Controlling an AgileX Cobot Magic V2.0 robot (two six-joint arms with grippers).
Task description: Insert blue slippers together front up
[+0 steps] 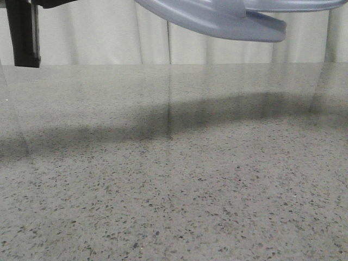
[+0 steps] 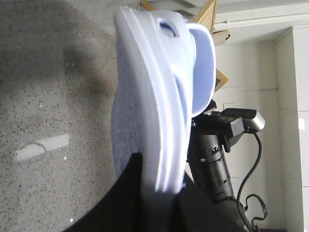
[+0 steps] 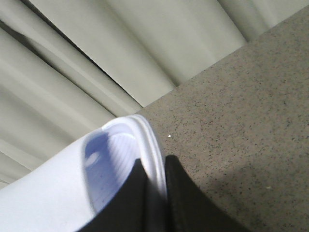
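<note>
Speckled stone table (image 1: 174, 190) (pale curtain (image 1: 109, 38) behind).

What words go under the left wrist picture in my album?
Left gripper pinches a blue slipper by its sole edge, above the speckled table.

Even overhead light; broad soft shadow band across table (image 1: 174, 206); blue slippers (image 2: 149, 106) overexposed in left wrist view, edges slightly blurred.
</note>
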